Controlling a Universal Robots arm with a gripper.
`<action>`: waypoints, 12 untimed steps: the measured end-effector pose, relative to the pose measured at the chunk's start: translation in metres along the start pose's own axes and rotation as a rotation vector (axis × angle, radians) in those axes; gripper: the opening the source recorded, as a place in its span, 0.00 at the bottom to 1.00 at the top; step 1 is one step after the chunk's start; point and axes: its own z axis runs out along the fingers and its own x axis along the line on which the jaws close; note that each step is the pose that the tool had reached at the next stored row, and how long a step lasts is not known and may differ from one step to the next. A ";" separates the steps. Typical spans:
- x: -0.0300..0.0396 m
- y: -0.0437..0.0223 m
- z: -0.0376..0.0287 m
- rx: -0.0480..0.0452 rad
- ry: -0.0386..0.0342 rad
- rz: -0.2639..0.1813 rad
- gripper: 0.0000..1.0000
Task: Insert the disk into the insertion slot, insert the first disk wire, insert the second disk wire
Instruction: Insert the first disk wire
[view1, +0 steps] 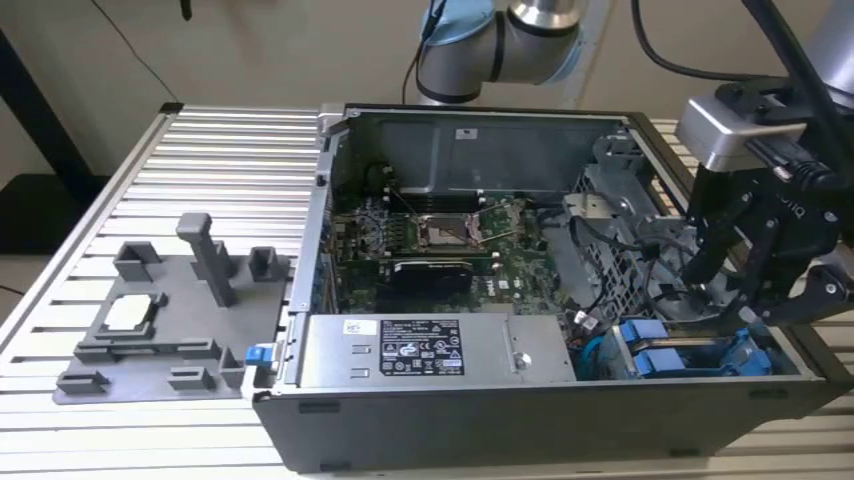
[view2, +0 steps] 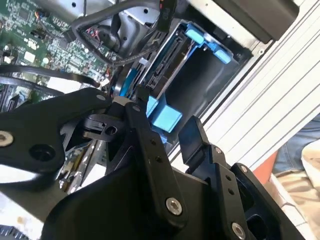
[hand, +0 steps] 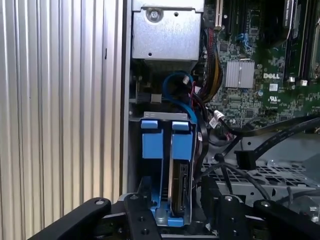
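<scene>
Seating the disk looks to be the step in hand (a judgement from how deep it sits). An open computer case (view1: 467, 425) lies on its side. At its corner on the exterior view's right, the insertion slot (hand: 165, 150) of the drive cage holds the disk (hand: 178, 175) on edge in its blue carrier, well down the bay. The pincer (hand: 175, 205) hovers part open above the drive cage, clear of the disk. Finishing would likely call for a straight push along the bay, with the carrier kept square to the rails. Around it are a slatted metal surface (view1: 227, 180), a grey power-supply box (view1: 534, 350) just beside the cage, and a grey fixture tray (view1: 147, 350) well apart. Black cables (hand: 270, 140) cross close beside the pincer and could snag.
</scene>
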 end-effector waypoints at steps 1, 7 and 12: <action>0.0000 0.0000 0.0000 0.0180 0.0003 -0.001 0.53; -0.0015 -0.0017 0.0002 0.0697 -0.0003 -0.010 0.53; -0.0068 -0.0074 0.0006 0.0700 -0.0006 -0.013 0.53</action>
